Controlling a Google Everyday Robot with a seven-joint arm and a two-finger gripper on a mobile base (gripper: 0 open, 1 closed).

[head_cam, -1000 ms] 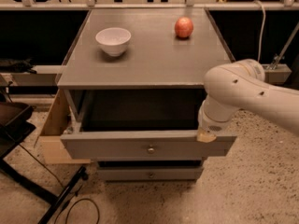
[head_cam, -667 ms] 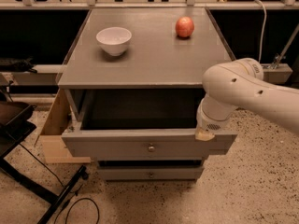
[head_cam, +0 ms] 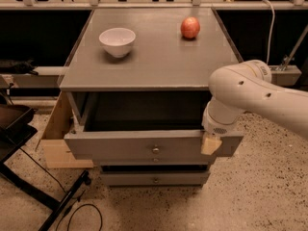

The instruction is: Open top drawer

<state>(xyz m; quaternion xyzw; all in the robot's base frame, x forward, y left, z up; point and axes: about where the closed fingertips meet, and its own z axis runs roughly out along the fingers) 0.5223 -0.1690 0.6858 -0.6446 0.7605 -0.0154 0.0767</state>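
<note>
Hardly anything has shifted over the last second: the top drawer (head_cam: 120, 146) stands pulled out as far as it did before, and the white arm (head_cam: 250, 93) has kept its place at the drawer's right end. The gripper (head_cam: 211, 144) sits against the upper right corner of the drawer front, a tan pad showing below the arm's wrist; whether it is open or closed cannot be told from this view. The drawer's grey front panel juts well forward of the cabinet, with its small round knob (head_cam: 155, 149) at the middle and the dark box open behind it. Below, the bottom drawer (head_cam: 134, 179) sits further back, closed.

On the flat grey cabinet top (head_cam: 159, 66) rest a white bowl (head_cam: 117, 41) toward the left and a red apple (head_cam: 190, 27) toward the right rear, well apart. A bare wooden panel (head_cam: 57, 129) shows at the cabinet's left side. The floor (head_cam: 255, 196) is pale speckled stone. At lower left a black stand (head_cam: 43, 196) and a thin dark cable (head_cam: 84, 211) lie on it. A pale rail (head_cam: 144, 5) runs behind the cabinet, and a white cord (head_cam: 270, 23) hangs at the right rear.
</note>
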